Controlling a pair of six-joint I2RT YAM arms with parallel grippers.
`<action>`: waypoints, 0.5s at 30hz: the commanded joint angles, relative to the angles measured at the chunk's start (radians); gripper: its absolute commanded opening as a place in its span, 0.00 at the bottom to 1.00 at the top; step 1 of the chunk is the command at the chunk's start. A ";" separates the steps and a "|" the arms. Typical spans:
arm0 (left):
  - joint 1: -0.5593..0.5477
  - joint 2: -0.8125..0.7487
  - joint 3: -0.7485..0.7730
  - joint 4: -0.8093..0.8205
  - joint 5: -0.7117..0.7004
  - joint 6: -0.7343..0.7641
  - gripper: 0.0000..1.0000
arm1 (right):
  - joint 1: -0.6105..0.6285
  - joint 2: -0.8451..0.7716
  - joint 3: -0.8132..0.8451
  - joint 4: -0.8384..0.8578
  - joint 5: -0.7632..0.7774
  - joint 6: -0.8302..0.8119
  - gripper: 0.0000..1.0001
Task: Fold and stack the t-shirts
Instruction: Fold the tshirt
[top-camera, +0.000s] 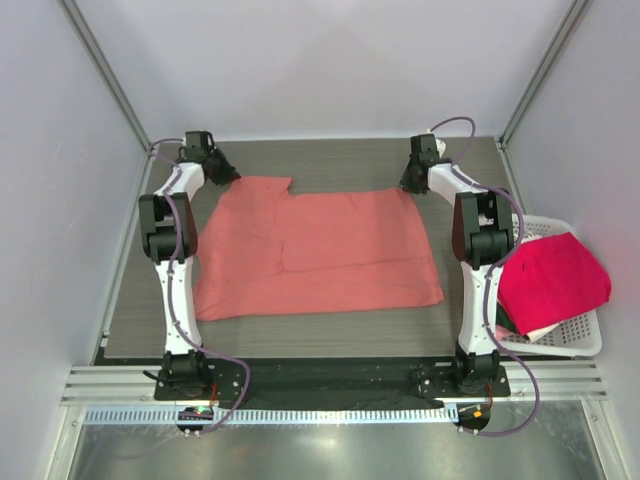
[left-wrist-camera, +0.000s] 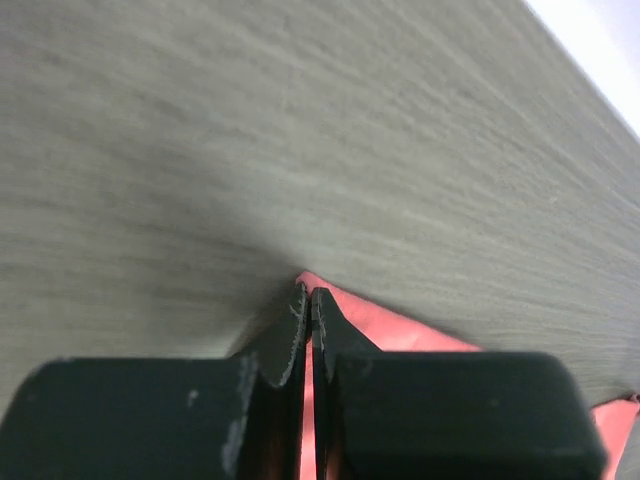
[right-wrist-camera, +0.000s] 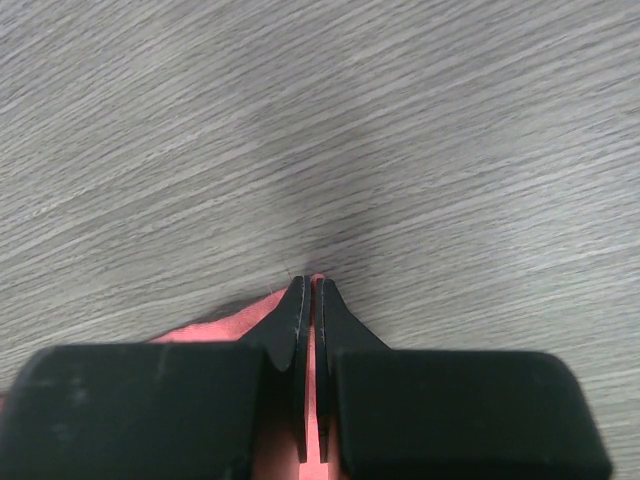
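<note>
The salmon-coral t-shirt lies spread flat across the middle of the table, filling most of the space between the two arms. Its far edge is stepped, with the left part reaching further back than the right, and shallow creases cross the cloth. Its near edge stops short of the arm bases.

Off the right side of the table stands a white lattice basket, just beside the right arm. The crimson-pink t-shirt is heaped in it and hangs over the rim. A pale bit of cloth shows under it, but what it is cannot be told. Nothing lies on the coral shirt, and bare wood-grain table surrounds it at the back and sides.

The left hand is down at the shirt's far left corner. In the left wrist view its fingers are pressed together with a thin line of coral cloth between them, and the tip of the corner pokes out just past the fingertips.

The right hand is at the far right corner. In the right wrist view it is likewise closed on the shirt's edge, with a sliver of coral cloth pinched in the slit between its fingers and the tips at the table surface.
</note>
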 joint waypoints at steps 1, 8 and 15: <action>-0.002 -0.110 -0.070 0.042 0.025 0.003 0.00 | -0.008 -0.073 -0.008 -0.046 -0.035 0.013 0.01; -0.002 -0.331 -0.312 0.174 -0.054 -0.013 0.00 | -0.016 -0.128 -0.007 -0.085 -0.073 0.002 0.01; -0.002 -0.481 -0.455 0.254 -0.050 -0.024 0.00 | -0.014 -0.188 -0.050 -0.089 -0.101 0.004 0.01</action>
